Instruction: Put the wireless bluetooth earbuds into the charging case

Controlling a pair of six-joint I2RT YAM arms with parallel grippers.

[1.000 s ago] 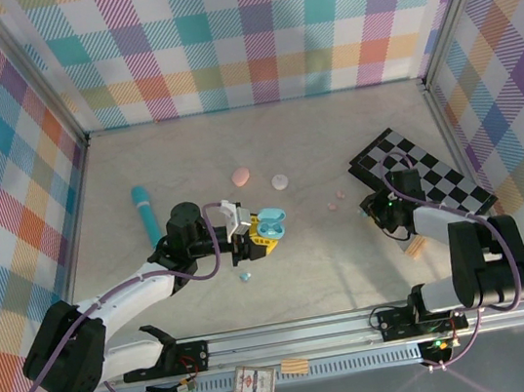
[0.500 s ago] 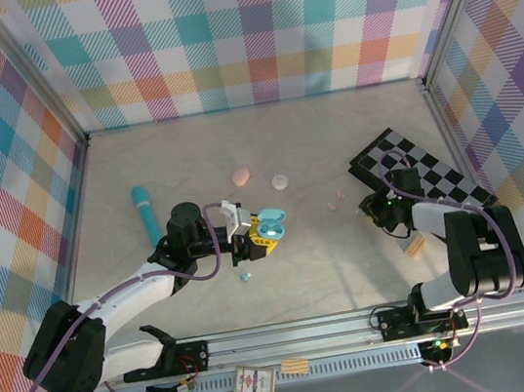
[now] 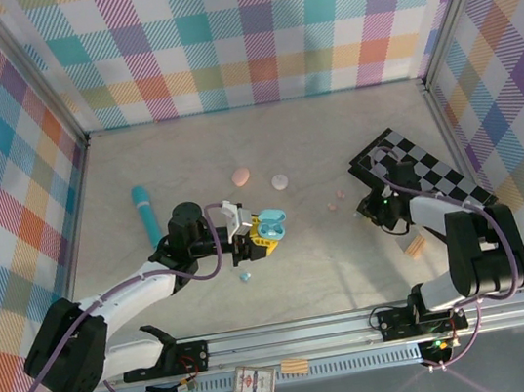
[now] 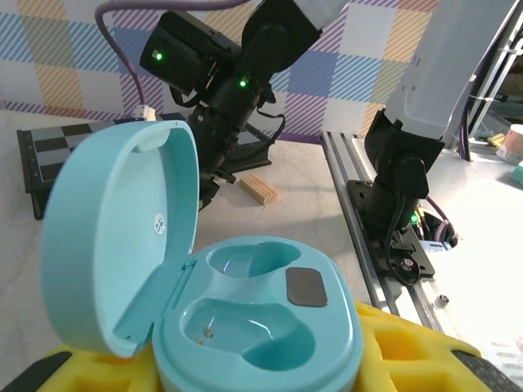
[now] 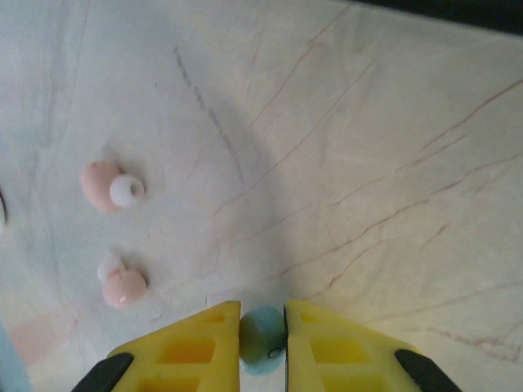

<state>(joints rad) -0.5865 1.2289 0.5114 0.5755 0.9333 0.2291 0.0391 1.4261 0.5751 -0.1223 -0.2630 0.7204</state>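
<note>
A teal charging case (image 4: 257, 314) stands with its lid (image 4: 122, 237) swung open and both sockets empty. My left gripper (image 4: 253, 371) is shut on the case's base, holding it above the table; from above, the left gripper (image 3: 252, 239) and case (image 3: 270, 224) sit mid-table. My right gripper (image 5: 262, 327) is low over the table, its yellow fingers (image 5: 192, 343) pressed on both sides of a teal earbud (image 5: 263, 341). Two pale pink earbuds (image 5: 105, 184) (image 5: 122, 286) lie just beyond it to the left. Another teal earbud (image 3: 245, 276) lies below the left gripper.
A pink oval case (image 3: 241, 174) and a pale one (image 3: 281, 181) lie behind the left gripper. A long teal cylinder (image 3: 145, 213) lies at the left. A black checkerboard (image 3: 432, 178) sits beside the right arm, and a small wooden block (image 3: 415, 246) is nearer the front.
The right gripper's fingers have closed in onto the teal earbud, and that arm has shifted slightly. The left arm and the open case have stayed still.
</note>
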